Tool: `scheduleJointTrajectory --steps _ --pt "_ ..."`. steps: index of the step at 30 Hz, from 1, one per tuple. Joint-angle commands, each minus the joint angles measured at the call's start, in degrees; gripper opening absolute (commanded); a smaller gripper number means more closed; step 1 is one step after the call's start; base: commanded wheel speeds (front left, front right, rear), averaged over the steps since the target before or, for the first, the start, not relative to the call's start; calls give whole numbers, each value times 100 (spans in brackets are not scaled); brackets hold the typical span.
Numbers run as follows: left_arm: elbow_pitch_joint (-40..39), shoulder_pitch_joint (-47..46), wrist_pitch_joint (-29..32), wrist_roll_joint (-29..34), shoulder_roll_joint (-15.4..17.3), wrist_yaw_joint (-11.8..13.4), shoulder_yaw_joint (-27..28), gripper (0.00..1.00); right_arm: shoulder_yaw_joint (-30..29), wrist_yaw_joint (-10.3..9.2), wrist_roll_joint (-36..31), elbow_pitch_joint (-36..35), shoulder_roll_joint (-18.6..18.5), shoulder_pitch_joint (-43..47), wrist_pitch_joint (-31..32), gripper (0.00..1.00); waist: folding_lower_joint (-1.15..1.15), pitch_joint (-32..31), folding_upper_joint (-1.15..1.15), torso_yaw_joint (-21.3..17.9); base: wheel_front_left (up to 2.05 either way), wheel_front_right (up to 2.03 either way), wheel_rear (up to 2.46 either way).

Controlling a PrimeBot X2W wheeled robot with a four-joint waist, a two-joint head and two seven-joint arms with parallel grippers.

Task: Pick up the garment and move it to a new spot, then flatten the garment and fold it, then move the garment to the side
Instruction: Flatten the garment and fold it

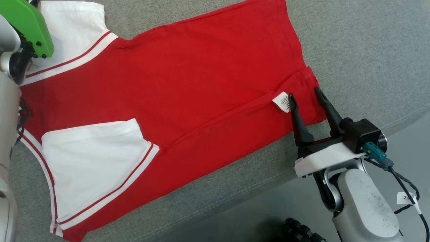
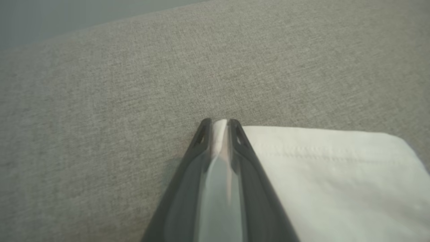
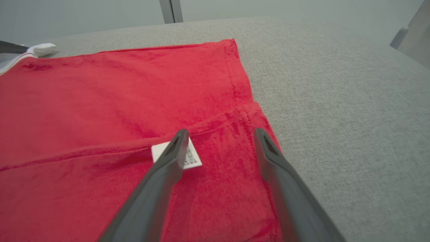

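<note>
At the hem (image 3: 239, 90) my right gripper (image 3: 220, 131) gapes empty, left gripper (image 2: 220, 124) pinching the garment (image 1: 184, 84) sleeve (image 2: 336, 168); I'd clamp, then fold.

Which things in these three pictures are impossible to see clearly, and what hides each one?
- Label print, head and right wrist views: too small, and a finger of the right gripper covers part.
- Shirt's left end, head view: cut off by the left edge, behind the left forearm.
- Left gripper, head view: behind the green cover.
- Depth of its grip on the sleeve, left wrist view: blurred.
</note>
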Motion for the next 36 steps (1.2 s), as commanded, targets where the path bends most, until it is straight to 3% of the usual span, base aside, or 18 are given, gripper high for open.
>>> scheduleJointTrajectory --steps 1,11,19,20,27,36 --pt "68 49 -18 43 -51 -11 -57 0 -84 -8 -59 -37 -1 -106 -12 100 0 -30 0 64 0 0 0" --pt "-328 158 -252 -163 -190 -65 -199 0 -398 -8 -137 42 -3 -568 73 100 0 -261 0 306 0 0 0" --pt "-1146 230 -70 -611 64 -71 -319 0 -412 -8 207 566 1 -1890 1718 100 0 -351 0 354 0 0 0" --pt "-1371 251 -35 -670 139 -71 -355 0 -508 -8 308 810 -4 -2236 2151 100 0 -347 0 378 0 0 0" --pt "-2164 311 89 -804 328 -70 -469 0 -936 -8 409 1918 -2 -3293 3579 100 0 -239 0 558 0 0 0" --pt "-3027 445 318 -814 555 59 -510 0 -1390 -7 -57 3056 -2 -4388 4273 100 0 -79 0 822 0 0 0"
